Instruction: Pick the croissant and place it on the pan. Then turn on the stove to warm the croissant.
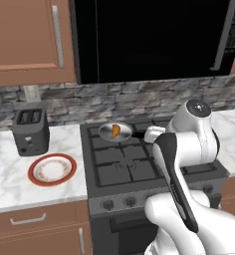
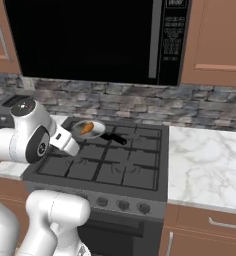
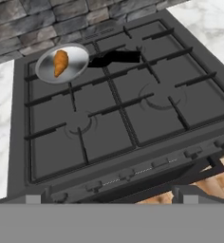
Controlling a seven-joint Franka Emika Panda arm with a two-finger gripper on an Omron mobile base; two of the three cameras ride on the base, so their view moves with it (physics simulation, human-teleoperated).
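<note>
While the croissant [image 3: 60,62] lies in the pan [image 3: 76,69] on the stove [image 3: 133,118], claw state cannot be told; no writing legible

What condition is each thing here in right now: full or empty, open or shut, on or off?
croissant: lying in the pan.
pan: on the stove's back left burner, handle pointing right.
stove: no flame visible at any burner.
plate: empty, on the counter left of the stove.
toaster: slots look empty.
microwave: door shut.
gripper: holding nothing; open or shut, cannot tell.
</note>
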